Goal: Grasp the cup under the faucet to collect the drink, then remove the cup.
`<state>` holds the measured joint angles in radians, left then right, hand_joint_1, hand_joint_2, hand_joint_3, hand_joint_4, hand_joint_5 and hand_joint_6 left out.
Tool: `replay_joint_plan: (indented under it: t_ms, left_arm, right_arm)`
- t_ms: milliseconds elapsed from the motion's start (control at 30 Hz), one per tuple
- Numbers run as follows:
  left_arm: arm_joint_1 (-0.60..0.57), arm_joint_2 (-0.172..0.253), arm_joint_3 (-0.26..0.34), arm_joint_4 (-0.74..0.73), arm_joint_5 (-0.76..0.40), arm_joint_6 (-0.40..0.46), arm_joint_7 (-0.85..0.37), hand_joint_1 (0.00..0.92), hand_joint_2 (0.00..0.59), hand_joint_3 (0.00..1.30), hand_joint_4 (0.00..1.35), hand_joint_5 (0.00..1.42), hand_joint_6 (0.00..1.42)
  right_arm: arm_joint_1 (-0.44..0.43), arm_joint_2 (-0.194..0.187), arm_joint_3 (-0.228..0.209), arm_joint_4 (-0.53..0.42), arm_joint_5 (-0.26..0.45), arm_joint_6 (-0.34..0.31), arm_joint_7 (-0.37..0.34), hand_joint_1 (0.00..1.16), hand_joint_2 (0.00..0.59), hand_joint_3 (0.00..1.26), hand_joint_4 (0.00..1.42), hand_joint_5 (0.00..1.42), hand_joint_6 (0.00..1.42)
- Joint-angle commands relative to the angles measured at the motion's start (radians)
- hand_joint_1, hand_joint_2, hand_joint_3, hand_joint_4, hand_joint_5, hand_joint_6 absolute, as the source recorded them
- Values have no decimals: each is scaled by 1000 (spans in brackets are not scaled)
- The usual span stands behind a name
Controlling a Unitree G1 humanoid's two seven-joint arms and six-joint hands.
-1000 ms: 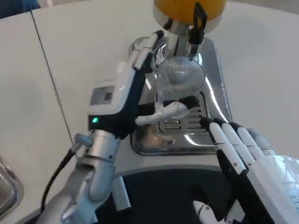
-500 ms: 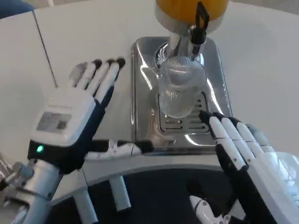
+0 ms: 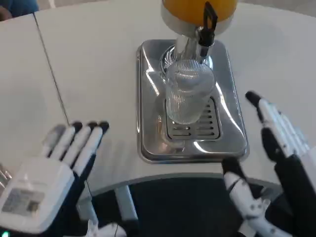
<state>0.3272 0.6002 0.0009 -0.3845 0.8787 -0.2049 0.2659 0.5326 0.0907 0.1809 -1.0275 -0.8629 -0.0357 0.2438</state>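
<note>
Left robot hand: the left robot hand [image 3: 47,170] hovers low at the near edge of the bench [image 3: 89,74], fingers spread and straight, holding nothing, well apart from the cup.
Right robot hand: the right robot hand [image 3: 281,158] sits near the tray's right side, fingers extended, thumb out, released and not touching anything.
Drip tray: the steel drip tray [image 3: 229,143] lies between the two hands.
Cup: the clear ribbed cup [image 3: 187,94] stands upright on the tray grille, directly below the faucet [image 3: 207,27]; whether it holds any drink cannot be told.
Dispenser: the orange tank [image 3: 187,9] is at the far end.
Progress: cup placed; judged remaining are collecting the drink and removing the cup.
</note>
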Motion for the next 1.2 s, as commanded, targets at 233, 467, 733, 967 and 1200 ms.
replay_joint_plan:
  t_ms: [233, 467, 733, 967, 1200]
  left_arm:
    - [15, -60, 11, -17, -36, -42, -9, 18, 20, 0, 0, 0, 0]
    - [-5, -67, 16, 2, -32, -60, -8, 53, 44, 0, 0, 0, 9]
    - [18, -78, 20, -15, -33, -55, -23, 56, 48, 0, 0, 0, 10]
    - [39, -77, 28, -18, -37, -55, -29, 57, 50, 0, 0, 0, 14]
    - [49, -81, 39, -19, -44, -55, -31, 57, 51, 0, 0, 0, 22]
  right_arm:
    - [-280, 6, -27, 54, 185, 170, -42, 288, 509, 0, 0, 0, 0]
    - [-539, -51, -114, 125, 339, 321, 11, 225, 475, 0, 0, 0, 0]
    - [-670, -63, -108, 147, 348, 395, -23, 199, 471, 0, 0, 0, 0]
    - [-762, -63, -89, 208, 349, 410, -58, 193, 468, 0, 0, 0, 0]
    - [-833, -73, -90, 290, 360, 411, -81, 189, 467, 0, 0, 0, 0]
